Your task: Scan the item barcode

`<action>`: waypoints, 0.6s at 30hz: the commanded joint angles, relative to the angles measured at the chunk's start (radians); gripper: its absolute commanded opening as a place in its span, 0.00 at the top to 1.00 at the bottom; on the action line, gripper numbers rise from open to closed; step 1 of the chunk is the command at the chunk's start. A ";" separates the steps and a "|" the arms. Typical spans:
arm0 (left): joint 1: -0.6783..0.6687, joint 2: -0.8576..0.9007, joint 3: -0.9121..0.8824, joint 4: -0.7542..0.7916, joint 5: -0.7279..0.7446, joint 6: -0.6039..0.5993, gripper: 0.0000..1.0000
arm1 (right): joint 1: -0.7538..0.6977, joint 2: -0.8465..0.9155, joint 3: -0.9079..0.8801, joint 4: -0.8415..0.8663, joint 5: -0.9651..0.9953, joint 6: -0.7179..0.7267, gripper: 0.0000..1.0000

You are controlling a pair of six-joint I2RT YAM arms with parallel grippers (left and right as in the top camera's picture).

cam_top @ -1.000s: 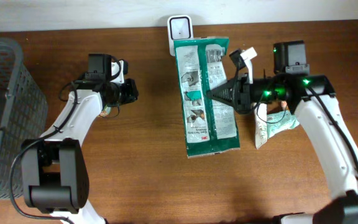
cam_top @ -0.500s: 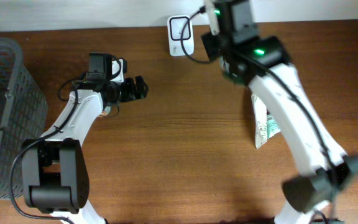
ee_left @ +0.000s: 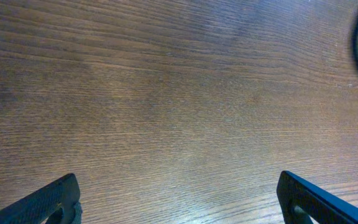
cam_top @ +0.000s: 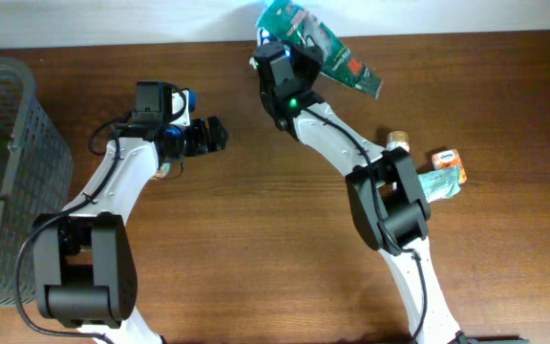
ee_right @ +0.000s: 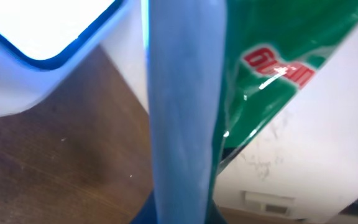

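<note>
Green packet swung up to scanner — R fingers pinch it, L fingers spread.

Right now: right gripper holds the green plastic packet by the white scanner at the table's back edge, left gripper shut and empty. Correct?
No: the left gripper is open, not shut. The left wrist view shows its fingers spread wide over the wooden table. The rest stands: the right gripper holds the green plastic packet by the white scanner, left empty.
</note>
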 commanded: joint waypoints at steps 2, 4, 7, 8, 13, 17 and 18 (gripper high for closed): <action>-0.002 -0.017 0.007 0.002 0.001 0.009 0.01 | 0.007 0.032 0.018 0.019 0.020 -0.053 0.96; -0.002 -0.017 0.007 0.002 0.001 0.009 0.01 | 0.008 0.032 0.018 0.026 0.021 -0.053 0.96; -0.002 -0.017 0.007 0.002 0.001 0.009 0.01 | 0.009 0.032 0.018 0.041 0.029 -0.053 0.96; -0.002 -0.017 0.007 0.002 0.001 0.009 0.01 | 0.012 0.032 0.018 0.041 0.037 -0.054 0.96; -0.002 -0.017 0.007 0.002 0.001 0.009 0.01 | 0.024 0.018 0.018 0.023 0.115 -0.054 0.96; -0.002 -0.017 0.007 0.002 0.001 0.009 0.01 | 0.025 -0.103 0.018 -0.081 0.121 0.022 0.96; -0.002 -0.017 0.007 0.002 0.001 0.009 0.01 | 0.025 -0.134 0.018 -0.117 0.121 0.056 0.96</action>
